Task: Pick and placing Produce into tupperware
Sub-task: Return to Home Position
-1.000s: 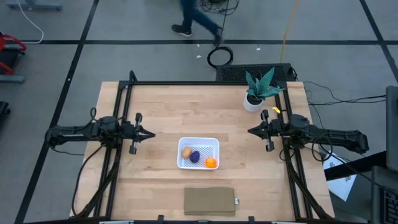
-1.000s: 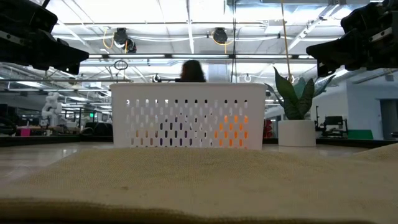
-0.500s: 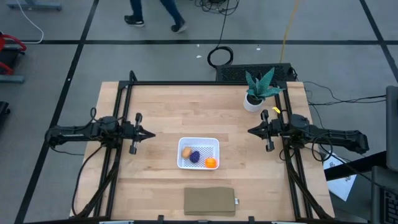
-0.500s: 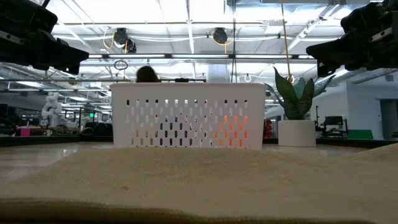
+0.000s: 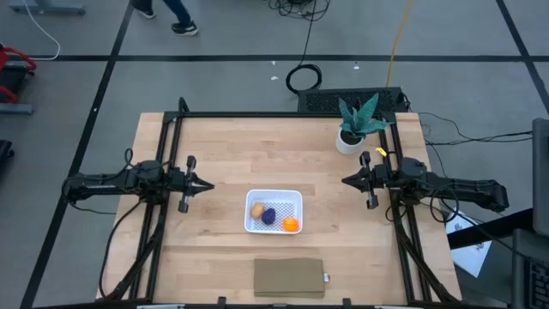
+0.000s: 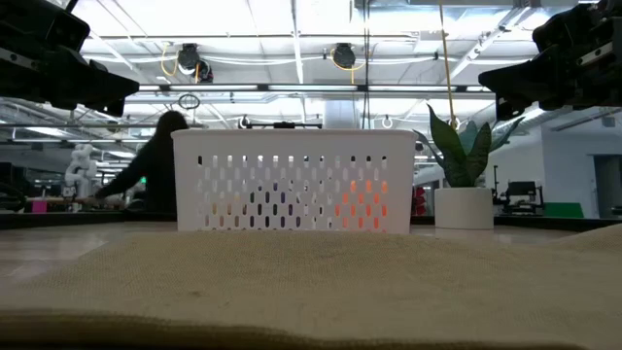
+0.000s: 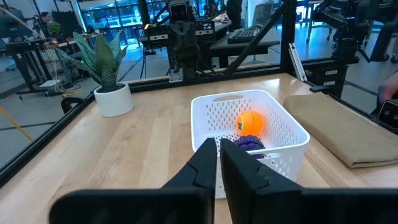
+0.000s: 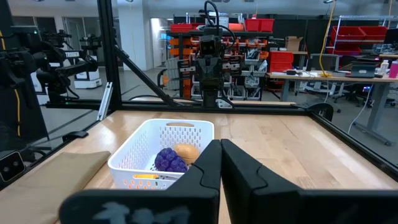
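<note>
Left gripper point(image 5: 208, 184) and right gripper point(image 5: 346, 181) are being held closed and empty, well apart from the white basket point(image 5: 274, 194). Inside it the orange point(image 5: 291, 225), potato point(image 5: 257, 209) and blackberry point(image 5: 269, 216) are being kept; probably only homing is being completed.

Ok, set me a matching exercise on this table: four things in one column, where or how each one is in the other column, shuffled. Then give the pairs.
Things:
1. orange fruit
2. potted plant
3. brown pad
4. left pincer

Places or states:
A. shut and empty, off to one side of the white basket
B. lying flat at the table edge, outside the basket
C. inside the basket, next to a purple fruit
D. standing upright close to the right pincer

Pairs: 1-C, 2-D, 3-B, 4-A.
</note>
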Available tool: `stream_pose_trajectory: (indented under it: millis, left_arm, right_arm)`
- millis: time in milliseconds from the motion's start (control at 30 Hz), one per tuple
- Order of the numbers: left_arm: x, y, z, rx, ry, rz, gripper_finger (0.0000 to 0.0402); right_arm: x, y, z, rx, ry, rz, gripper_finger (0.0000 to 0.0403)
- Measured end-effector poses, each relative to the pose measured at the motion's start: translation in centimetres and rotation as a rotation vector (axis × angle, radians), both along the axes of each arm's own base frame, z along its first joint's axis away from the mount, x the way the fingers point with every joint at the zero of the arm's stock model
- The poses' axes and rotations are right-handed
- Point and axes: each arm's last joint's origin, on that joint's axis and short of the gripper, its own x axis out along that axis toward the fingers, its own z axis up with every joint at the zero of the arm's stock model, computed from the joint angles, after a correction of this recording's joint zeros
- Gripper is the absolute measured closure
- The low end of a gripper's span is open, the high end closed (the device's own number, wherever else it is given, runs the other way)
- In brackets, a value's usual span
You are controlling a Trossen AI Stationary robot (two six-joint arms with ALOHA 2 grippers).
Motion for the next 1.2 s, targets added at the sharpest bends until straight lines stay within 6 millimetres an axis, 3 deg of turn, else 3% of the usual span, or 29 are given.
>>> stream_pose_trajectory:
  millis: [300, 633, 1033, 1200]
  left_arm:
    - [0.00, 0.00, 0.00, 0.000, 0.000, 0.000, 0.0400]
    - [0.00, 0.00, 0.00, 0.000, 0.000, 0.000, 0.0374]
    - [0.00, 0.00, 0.00, 0.000, 0.000, 0.000, 0.0399]
    - [0.00, 0.00, 0.00, 0.000, 0.000, 0.000, 0.0390]
  right_arm:
    - [0.00, 0.00, 0.00, 0.000, 0.000, 0.000, 0.0403]
    - [0.00, 0.00, 0.00, 0.000, 0.000, 0.000, 0.0403]
    - [0.00, 0.00, 0.00, 0.000, 0.000, 0.000, 0.0403]
    - [0.00, 0.00, 0.00, 0.000, 0.000, 0.000, 0.0403]
